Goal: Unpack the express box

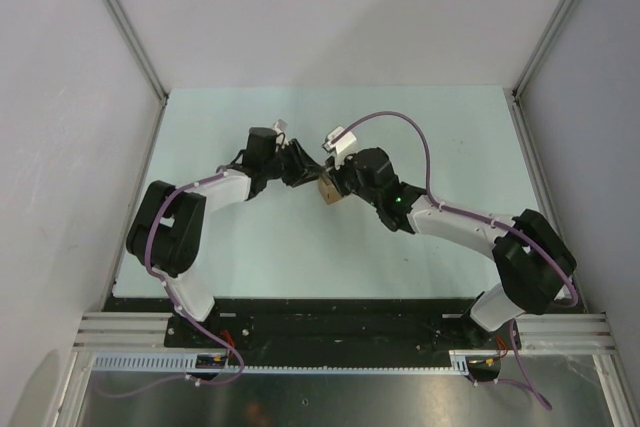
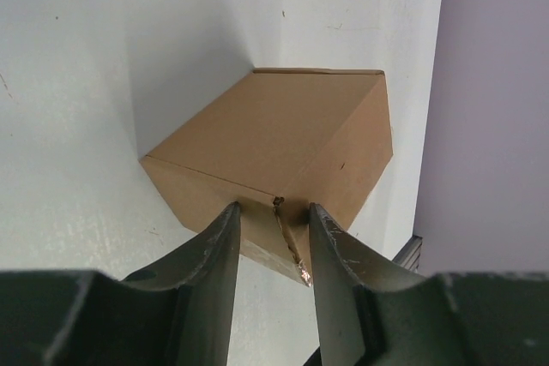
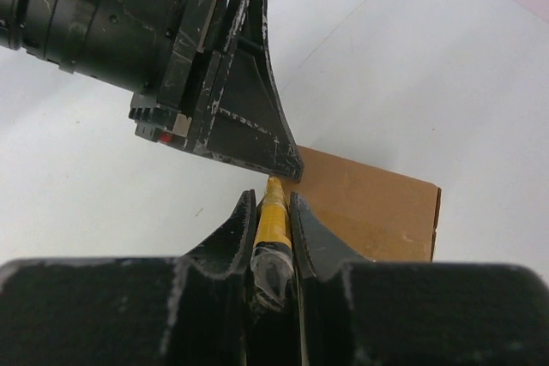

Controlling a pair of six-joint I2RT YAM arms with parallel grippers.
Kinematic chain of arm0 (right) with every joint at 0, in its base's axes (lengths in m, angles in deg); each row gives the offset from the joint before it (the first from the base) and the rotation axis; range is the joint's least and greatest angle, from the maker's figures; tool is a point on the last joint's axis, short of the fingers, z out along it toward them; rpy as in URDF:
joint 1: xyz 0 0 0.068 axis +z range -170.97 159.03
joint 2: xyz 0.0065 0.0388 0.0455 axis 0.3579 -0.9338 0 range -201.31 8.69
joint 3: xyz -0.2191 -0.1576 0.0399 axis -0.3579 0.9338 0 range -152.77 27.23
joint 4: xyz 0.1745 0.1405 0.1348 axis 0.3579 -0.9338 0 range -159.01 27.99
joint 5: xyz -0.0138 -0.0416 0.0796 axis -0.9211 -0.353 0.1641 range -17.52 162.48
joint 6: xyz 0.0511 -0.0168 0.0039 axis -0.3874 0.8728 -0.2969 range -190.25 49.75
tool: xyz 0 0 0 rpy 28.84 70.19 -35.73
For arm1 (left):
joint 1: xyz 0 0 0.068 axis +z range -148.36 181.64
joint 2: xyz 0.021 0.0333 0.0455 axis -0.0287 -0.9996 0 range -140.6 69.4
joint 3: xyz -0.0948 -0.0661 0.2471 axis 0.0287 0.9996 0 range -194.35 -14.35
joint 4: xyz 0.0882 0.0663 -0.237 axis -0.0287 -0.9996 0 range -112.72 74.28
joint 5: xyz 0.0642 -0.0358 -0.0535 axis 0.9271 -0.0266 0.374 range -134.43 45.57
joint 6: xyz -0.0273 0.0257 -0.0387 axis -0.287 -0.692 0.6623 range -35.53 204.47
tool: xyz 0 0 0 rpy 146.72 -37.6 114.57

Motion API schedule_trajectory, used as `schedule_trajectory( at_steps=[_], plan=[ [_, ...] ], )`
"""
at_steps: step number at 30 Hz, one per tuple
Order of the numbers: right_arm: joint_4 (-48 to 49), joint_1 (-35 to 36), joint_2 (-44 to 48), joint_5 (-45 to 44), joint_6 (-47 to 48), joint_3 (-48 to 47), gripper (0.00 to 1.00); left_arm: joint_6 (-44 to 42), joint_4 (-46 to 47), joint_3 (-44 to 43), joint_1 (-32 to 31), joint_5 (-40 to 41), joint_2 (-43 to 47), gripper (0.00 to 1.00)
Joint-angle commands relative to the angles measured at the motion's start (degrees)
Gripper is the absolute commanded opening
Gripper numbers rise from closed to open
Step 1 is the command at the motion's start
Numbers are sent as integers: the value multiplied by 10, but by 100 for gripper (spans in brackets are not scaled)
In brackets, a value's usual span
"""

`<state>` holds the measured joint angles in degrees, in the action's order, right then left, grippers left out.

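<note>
The express box (image 2: 283,126), a small plain brown carton, sits mid-table (image 1: 328,190) between both arms. My left gripper (image 2: 273,210) straddles its near corner, where a split seam shows, and both fingers press the cardboard. In the right wrist view the box (image 3: 369,203) lies just beyond my right gripper (image 3: 273,199), which is shut on a slim yellow cutter knife (image 3: 274,220). The knife's tip points at the box's edge, right under a left gripper finger (image 3: 244,117). From above, the left gripper (image 1: 300,169) and right gripper (image 1: 338,185) meet at the box.
The pale table top (image 1: 250,247) is walled in by grey panels on the left, right and back. A black base strip (image 1: 330,312) with the arm mounts runs along the near edge. Purple cables loop over both arms.
</note>
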<state>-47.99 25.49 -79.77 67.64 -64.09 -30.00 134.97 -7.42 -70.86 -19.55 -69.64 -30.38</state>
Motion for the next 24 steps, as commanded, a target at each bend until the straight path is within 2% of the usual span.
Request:
schedule_trajectory(
  at_steps=[1, 24],
  plan=[
    [73, 5, -5, -18, 6, 20, 0, -25, -28, -15, 3, 11, -14, 40],
    [145, 24, 49, -97, -76, 80, 0, 16, -40, -13, 2, -6, -20, 34]
  ],
)
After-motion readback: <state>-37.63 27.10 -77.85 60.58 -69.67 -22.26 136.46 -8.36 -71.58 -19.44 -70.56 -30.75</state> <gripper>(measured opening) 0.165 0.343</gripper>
